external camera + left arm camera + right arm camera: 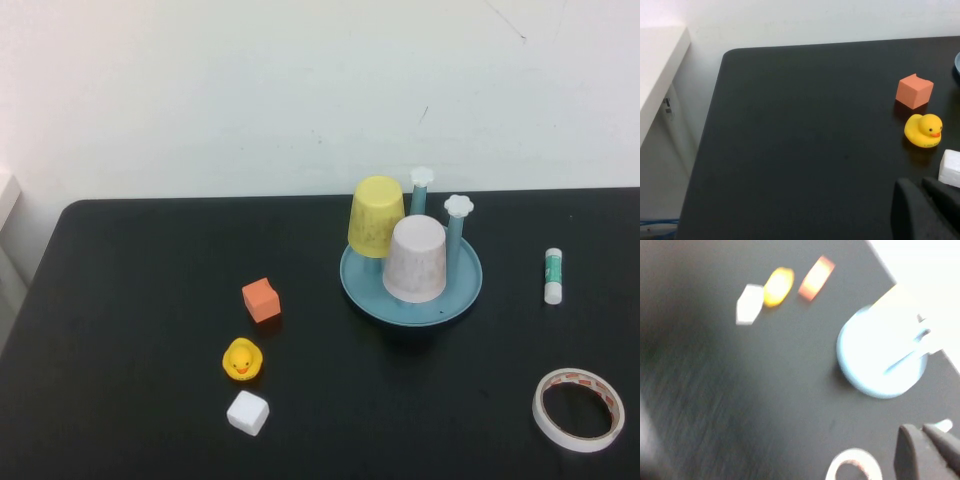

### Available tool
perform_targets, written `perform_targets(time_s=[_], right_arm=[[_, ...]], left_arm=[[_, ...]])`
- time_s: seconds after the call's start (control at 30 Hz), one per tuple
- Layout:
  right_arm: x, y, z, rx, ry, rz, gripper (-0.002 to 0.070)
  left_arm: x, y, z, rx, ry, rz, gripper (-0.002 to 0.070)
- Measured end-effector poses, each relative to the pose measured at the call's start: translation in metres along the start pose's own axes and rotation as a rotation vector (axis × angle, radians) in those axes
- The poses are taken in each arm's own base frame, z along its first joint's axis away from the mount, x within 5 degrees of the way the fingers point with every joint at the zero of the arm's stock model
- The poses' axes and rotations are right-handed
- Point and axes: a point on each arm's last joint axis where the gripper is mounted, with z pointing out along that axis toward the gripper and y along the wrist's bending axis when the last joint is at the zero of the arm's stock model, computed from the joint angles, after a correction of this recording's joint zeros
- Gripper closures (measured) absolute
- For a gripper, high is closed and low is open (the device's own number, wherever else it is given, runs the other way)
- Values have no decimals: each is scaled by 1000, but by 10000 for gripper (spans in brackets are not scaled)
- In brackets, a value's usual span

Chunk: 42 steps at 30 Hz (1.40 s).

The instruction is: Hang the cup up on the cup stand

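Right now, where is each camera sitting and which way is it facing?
High view: raised on the robot's side, angled down at the table, cup stand and pink cup; no arm shows.
Left wrist view: on the left arm, facing the duck; left gripper shut at the edge.
Right wrist view: on the right arm, blurred, facing the stand; right gripper shut.
All three share the duck.

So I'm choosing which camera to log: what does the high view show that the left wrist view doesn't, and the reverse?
Only the high view: the pink cup and yellow cup upside down on the cup stand, a glue stick, a tape roll; neither gripper appears.
Only the left wrist view: the left gripper, shut, above the table's near part, and a white ledge.
Both: orange cube, rubber duck, white cube, black table.
The right gripper, shut, shows only in its own view.
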Motion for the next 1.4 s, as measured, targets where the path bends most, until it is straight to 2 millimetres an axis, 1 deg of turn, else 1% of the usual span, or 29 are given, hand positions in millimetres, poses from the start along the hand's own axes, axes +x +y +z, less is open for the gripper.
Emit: perform_targets(time_s=[0.1, 0.23, 0.37, 0.47, 0.6, 0.7, 0.87, 0.93, 1.0, 1.23, 1.4], right_arm=[[20, -7, -8, 155, -163, 133, 678], [65, -6, -11, 429, -289, 295, 678], [114, 12, -1, 629, -337, 363, 678], [143, 30, 8, 729, -366, 345, 678], [173, 47, 25, 794, -380, 334, 678], [196, 57, 44, 810, -353, 349, 678], [230, 65, 80, 757, -240, 403, 678], [240, 68, 90, 733, -201, 420, 678], [246, 71, 96, 717, -179, 431, 678], [246, 72, 96, 704, -165, 439, 678], [247, 72, 96, 700, -185, 514, 678]], left_arm=[[0, 0, 0, 0, 0, 0, 675], [0, 0, 0, 0, 0, 0, 675], [0, 0, 0, 0, 0, 0, 675], [0, 0, 0, 0, 0, 0, 675], [0, 0, 0, 0, 0, 0, 675], [0, 0, 0, 0, 0, 0, 675], [0, 0, 0, 0, 0, 0, 675], [0, 0, 0, 0, 0, 0, 675], [0, 0, 0, 0, 0, 0, 675], [0, 0, 0, 0, 0, 0, 675], [0, 0, 0, 0, 0, 0, 675]])
